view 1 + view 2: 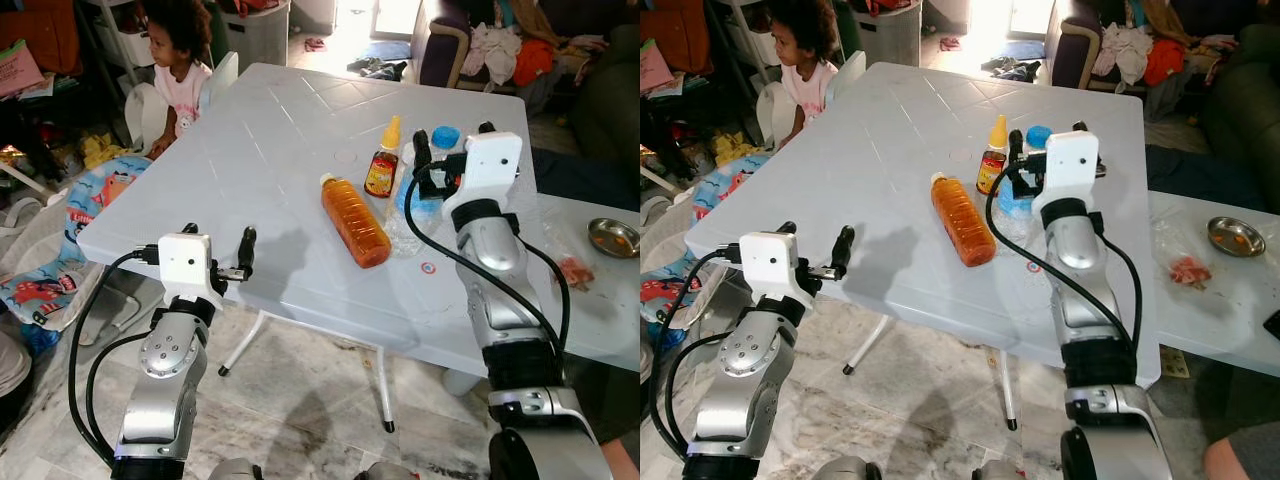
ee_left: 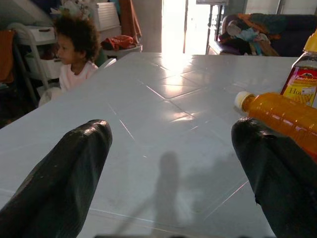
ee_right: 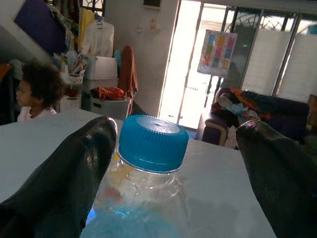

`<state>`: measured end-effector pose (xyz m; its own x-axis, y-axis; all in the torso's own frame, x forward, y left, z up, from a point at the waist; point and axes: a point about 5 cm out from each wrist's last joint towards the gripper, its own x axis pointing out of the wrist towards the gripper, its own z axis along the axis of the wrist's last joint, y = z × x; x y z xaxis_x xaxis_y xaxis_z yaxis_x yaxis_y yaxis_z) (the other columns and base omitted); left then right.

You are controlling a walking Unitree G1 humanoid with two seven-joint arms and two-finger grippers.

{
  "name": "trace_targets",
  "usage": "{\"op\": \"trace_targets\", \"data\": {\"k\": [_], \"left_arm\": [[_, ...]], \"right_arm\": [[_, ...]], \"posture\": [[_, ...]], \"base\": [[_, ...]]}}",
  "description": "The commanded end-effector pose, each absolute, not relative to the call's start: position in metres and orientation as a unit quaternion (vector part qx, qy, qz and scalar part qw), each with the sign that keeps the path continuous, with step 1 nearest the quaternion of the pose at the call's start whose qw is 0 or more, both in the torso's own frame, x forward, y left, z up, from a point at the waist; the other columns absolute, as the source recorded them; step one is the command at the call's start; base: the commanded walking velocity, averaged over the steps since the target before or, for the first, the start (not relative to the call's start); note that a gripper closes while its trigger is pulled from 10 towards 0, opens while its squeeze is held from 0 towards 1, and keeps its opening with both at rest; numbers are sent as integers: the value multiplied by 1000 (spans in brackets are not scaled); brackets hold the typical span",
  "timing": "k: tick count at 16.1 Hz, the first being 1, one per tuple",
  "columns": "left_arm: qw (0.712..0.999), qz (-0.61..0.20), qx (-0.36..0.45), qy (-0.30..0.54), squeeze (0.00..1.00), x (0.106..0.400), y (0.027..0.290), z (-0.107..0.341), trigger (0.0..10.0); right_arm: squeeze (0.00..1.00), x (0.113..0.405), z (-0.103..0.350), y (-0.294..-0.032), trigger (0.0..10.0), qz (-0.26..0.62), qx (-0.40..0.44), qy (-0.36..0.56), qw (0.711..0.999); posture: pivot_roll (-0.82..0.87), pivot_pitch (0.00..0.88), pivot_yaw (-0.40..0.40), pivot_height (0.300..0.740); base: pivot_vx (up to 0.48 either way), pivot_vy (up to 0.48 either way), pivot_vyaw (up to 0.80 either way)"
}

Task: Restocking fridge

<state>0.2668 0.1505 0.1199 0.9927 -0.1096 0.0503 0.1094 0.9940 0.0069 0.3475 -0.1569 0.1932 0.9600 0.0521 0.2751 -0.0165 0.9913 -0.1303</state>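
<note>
A: Right gripper [image 3: 173, 163]?

B: Up over the white table [image 1: 280, 140], fingers spread wide with the clear blue-capped bottle [image 3: 148, 168] standing between them. One finger [image 3: 64, 183] is right against the bottle's shoulder — can't tell if it's touching. The other is apart from it. Not clamped.

A: What else is near it?

B: Small sauce bottle with a yellow cap and red label [image 1: 383, 160] stands upright just beside the gripper, on its left. Orange juice bottle [image 1: 354, 220] lies on its side, next over to the left and nearer the robot, cap pointing away from the robot.

A: Left gripper [image 2: 171, 163]?

B: Low at the near table edge, fingers wide apart, nothing between them — just bare tabletop ahead. The juice bottle is ahead and off to its right; the sauce bottle is beyond that.

A: Background?

B: Child in a pink top [image 1: 180, 70] sitting at the far left corner of the table. Second table to the robot's right with a small metal bowl [image 1: 612, 236]. Sofa with piled clothes [image 1: 510, 50] beyond the table.
</note>
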Motion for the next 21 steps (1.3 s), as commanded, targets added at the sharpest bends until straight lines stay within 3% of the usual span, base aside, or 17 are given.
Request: {"op": "trace_targets", "data": {"k": [1,2,18,19,20,21], "left_arm": [[998,-60,10,-22,0,270,150,121,10000],[998,-60,10,-22,0,270,149,120,10000],[998,-62,12,-17,0,273,147,119,10000],[998,-62,12,-16,0,273,146,119,10000],[998,-62,12,-15,0,274,146,118,10000],[998,-62,12,-15,0,274,146,118,10000]], "right_arm": [[0,351,194,-158,10000,19,-49,-131,990],[0,353,192,-157,0,21,-48,-125,991],[0,356,204,-145,0,60,-21,-123,990],[0,356,204,-145,431,61,-21,-123,990],[0,355,204,-145,3020,61,-19,-122,990],[0,355,204,-145,3020,61,-19,-122,990]], "posture": [[8,0,4,740],[8,0,4,740],[3,0,3,740],[3,0,3,740],[4,0,0,740],[4,0,0,740]], "base": [[0,0,0],[0,0,0],[0,0,0],[0,0,0],[0,0,0],[0,0,0]]}}
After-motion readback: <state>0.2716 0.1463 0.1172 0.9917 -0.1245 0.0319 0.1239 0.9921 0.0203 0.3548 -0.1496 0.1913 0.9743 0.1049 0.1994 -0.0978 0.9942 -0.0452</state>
